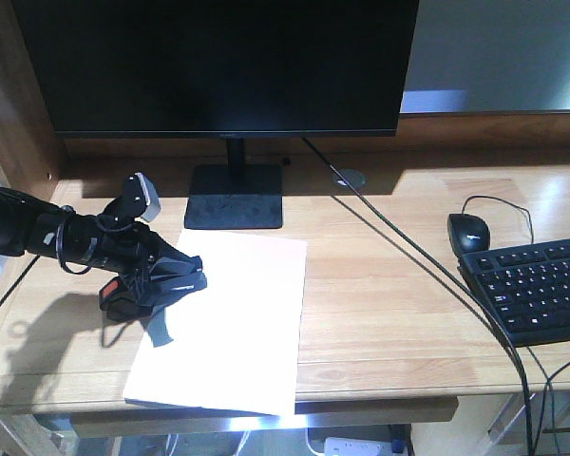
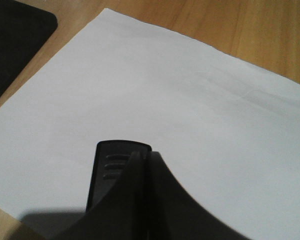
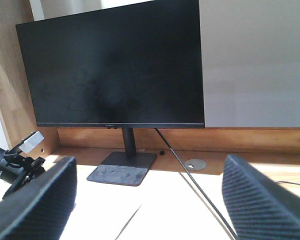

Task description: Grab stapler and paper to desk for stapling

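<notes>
The white paper (image 1: 237,313) lies flat on the light-wood desk (image 1: 389,275), in front of the monitor base. The black stapler (image 1: 114,296), with a red patch on top, sits at the paper's left edge under my left gripper (image 1: 198,279). In the left wrist view the left gripper (image 2: 146,154) is shut, its two fingers pressed together with nothing between them. The stapler's ribbed black tip (image 2: 112,165) shows just left of and beneath the fingers (image 2: 135,200), over the paper (image 2: 190,110). My right gripper (image 3: 150,210) hangs open above the desk and holds nothing.
A black monitor (image 1: 218,66) on a square base (image 1: 236,195) stands at the back. A keyboard (image 1: 541,285) and mouse (image 1: 468,231) are at the right. A black cable (image 1: 408,256) crosses the desk diagonally. A raised wooden side panel (image 1: 14,95) bounds the left.
</notes>
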Available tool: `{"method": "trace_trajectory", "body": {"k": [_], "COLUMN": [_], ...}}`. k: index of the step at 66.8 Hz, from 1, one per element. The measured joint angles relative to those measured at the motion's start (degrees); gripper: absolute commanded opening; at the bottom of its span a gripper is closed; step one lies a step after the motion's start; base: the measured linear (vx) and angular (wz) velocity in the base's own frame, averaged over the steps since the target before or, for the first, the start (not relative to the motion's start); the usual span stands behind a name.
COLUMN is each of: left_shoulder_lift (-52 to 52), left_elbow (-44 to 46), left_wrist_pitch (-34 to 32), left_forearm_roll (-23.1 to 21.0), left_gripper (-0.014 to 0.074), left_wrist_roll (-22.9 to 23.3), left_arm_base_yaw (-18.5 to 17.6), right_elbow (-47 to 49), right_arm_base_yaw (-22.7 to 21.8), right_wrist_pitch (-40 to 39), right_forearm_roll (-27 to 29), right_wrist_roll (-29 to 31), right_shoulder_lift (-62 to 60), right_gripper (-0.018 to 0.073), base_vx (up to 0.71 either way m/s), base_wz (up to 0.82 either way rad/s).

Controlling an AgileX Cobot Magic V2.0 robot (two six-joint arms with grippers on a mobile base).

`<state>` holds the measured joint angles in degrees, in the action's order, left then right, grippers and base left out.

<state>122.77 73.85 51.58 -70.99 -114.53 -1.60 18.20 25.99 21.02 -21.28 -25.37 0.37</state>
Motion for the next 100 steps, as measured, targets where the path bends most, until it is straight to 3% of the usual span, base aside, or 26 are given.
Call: {"method": "trace_trajectory", "body": {"k": [77,86,100], "left_shoulder_lift": [0.0,-3.6,-12.6], "left_elbow": [0.0,-0.2,-1.0], "left_wrist_pitch": [-2.4,-7.3,-15.0], "left_forearm_roll": [-2.1,2.2,13.3], "left_gripper": [-0.0007,-0.0007,-0.0007], "left_wrist_roll": [0.3,3.1,15.1], "left_arm_base_yaw": [0.0,-0.1,-0.1], "right_elbow": [0.0,0.0,0.0], "right_arm_base_yaw": [0.0,0.0,0.0], "right_wrist_pitch": [0.0,0.0,0.0], "right_forearm_roll": [0.0,0.0,0.0], "right_wrist_roll": [0.0,0.0,0.0], "right_shoulder_lift": [0.0,0.0,0.0], "right_gripper": [0.0564,0.0564,0.0564], "base_vx": [0.0,0.0,0.0], "base_wz": [0.0,0.0,0.0]}}
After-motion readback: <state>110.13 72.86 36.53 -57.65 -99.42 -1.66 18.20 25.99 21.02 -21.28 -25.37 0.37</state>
